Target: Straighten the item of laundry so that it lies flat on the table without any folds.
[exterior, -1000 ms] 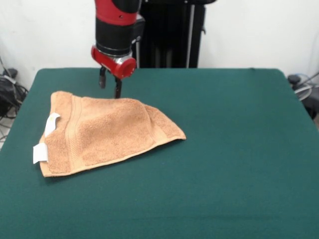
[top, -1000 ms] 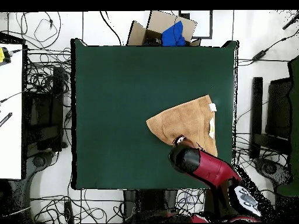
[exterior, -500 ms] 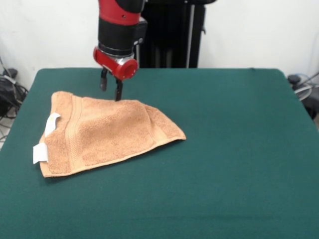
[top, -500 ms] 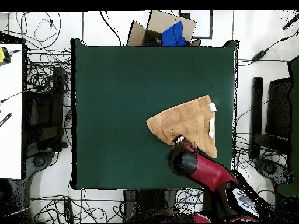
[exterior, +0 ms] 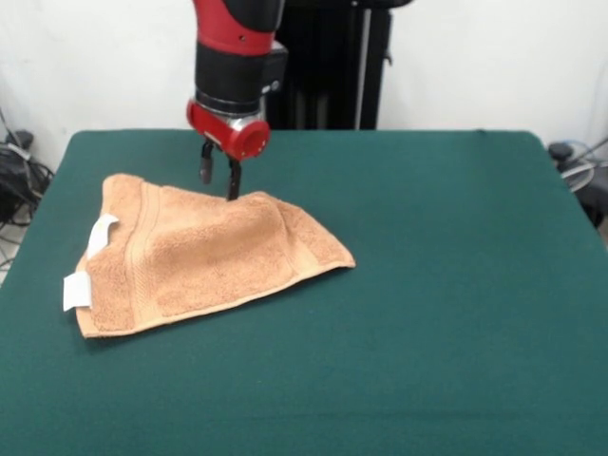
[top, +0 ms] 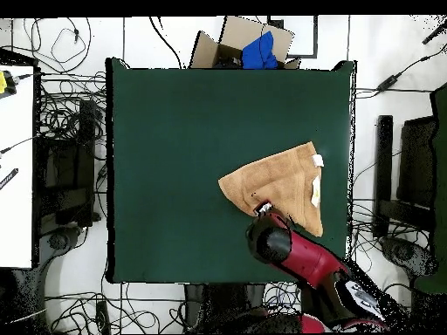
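Note:
The item of laundry (exterior: pixel 204 256), a peach-orange terry towel, lies folded over itself into a rough triangle left of centre on the green table (exterior: pixel 437 285). Its white tag (exterior: pixel 98 236) shows at the left edge. My gripper (exterior: pixel 218 188) hangs open over the towel's far edge, with nothing between the fingers. One fingertip (exterior: pixel 233 195) is right at the hem; whether it touches is unclear. In the overhead view the towel (top: pixel 281 181) sits right of centre on the table (top: pixel 175 131), and the gripper (top: pixel 260 208) is at the towel edge nearest the arm, mostly hidden by the arm.
A cardboard box (top: pixel 229 44) holding something blue stands off the table's top edge in the overhead view. Cables and dark stands ring the table, and a white desk (top: pixel 16 157) stands at the left. Bare green felt spreads on the side away from the towel.
In the front view the gripper has shifted right and slightly down along the towel's far edge. The towel has stayed in place, and the fingers have stayed apart.

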`<state>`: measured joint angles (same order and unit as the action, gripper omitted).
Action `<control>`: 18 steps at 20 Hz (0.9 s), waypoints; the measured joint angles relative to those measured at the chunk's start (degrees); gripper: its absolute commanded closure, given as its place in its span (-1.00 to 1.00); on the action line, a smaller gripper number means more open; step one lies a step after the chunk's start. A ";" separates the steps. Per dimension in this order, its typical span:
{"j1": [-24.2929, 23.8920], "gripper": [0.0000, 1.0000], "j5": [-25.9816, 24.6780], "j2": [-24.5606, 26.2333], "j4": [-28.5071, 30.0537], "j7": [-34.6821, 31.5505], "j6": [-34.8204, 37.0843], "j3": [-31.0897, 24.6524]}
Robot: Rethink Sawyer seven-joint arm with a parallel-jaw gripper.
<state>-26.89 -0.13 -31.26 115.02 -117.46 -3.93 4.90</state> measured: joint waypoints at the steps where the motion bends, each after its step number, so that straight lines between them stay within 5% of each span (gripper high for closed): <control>1: -0.08 -1.00 0.31 0.09 0.07 0.00 0.00 -0.36; 18: -1.69 -1.00 4.47 0.08 1.43 0.00 0.00 -6.44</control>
<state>-28.58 4.35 -31.19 116.45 -117.46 -3.93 -1.54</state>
